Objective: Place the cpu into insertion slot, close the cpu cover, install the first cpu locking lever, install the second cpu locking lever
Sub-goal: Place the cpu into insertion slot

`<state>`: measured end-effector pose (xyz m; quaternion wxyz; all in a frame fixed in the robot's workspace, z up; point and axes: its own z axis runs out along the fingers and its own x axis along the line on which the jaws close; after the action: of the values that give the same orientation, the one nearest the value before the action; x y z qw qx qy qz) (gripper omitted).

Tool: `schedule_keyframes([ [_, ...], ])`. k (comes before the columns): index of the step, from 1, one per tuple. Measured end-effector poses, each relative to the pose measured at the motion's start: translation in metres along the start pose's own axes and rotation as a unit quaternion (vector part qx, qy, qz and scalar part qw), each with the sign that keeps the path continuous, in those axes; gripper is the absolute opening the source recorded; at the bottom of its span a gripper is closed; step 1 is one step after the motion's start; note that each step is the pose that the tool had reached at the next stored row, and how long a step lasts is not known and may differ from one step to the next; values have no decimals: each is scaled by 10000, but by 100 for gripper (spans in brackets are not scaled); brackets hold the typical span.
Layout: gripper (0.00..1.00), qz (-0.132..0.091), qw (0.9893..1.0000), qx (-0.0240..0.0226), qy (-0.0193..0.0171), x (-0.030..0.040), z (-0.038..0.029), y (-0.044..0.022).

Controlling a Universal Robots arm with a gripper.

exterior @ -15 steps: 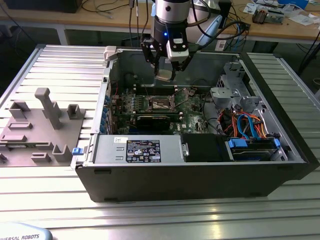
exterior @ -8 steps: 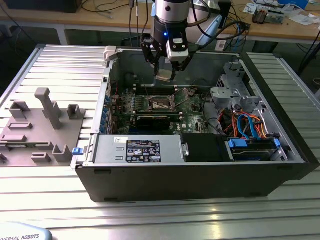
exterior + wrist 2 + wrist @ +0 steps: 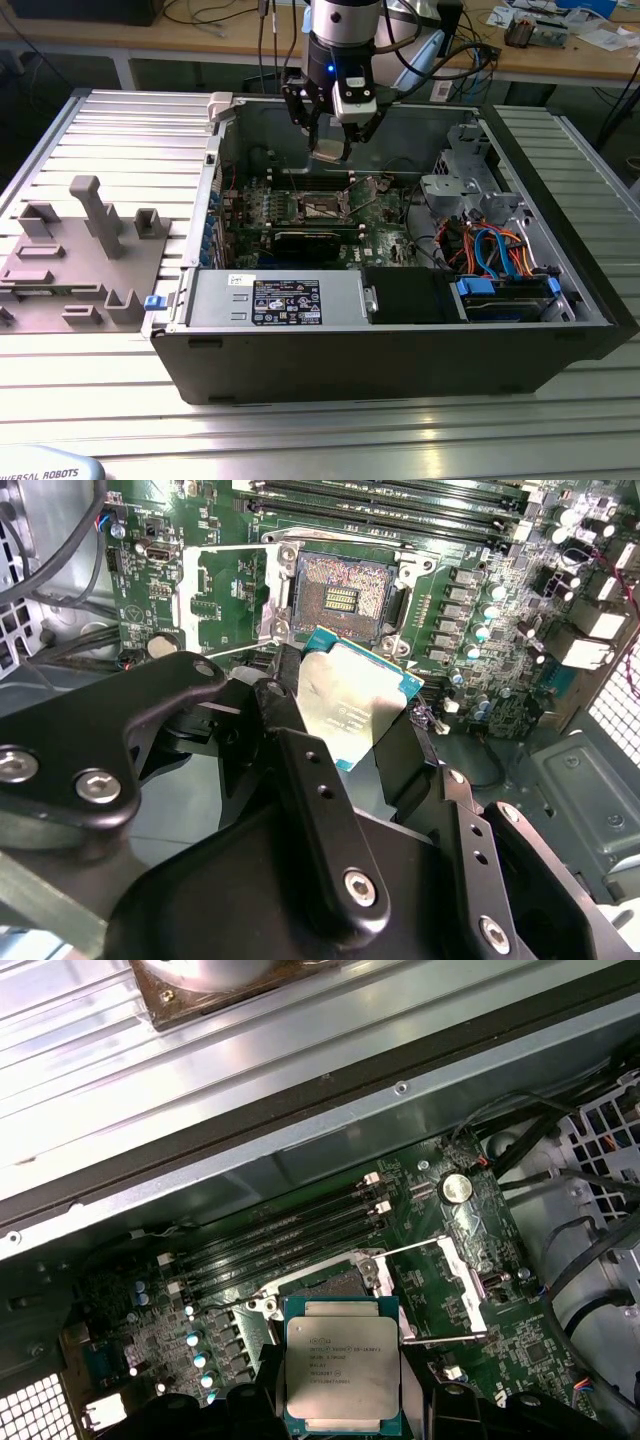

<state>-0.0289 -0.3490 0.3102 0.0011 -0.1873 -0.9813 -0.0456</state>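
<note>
Our black tool (image 3: 330, 138) grips the small silver-topped square cpu (image 3: 360, 705) above the dark metal-framed insertion slot (image 3: 322, 207), at twelve o'clock in the exterior view. We'd square its edges and lower it level, clear of the raised silvery cpu cover (image 3: 463, 1282).

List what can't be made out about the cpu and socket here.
- cpu underside: faces away in both wrist views.
- One cpu corner: behind the gripper in the second wrist view.
- socket: partly covered by the cpu in the first wrist view.
- Socket pins: too small in the exterior view.
</note>
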Motion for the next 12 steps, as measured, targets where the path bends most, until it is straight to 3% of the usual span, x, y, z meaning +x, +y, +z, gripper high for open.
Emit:
schedule_keyframes([
  [12,54,48,10000,0,-5,0,4,0],
])
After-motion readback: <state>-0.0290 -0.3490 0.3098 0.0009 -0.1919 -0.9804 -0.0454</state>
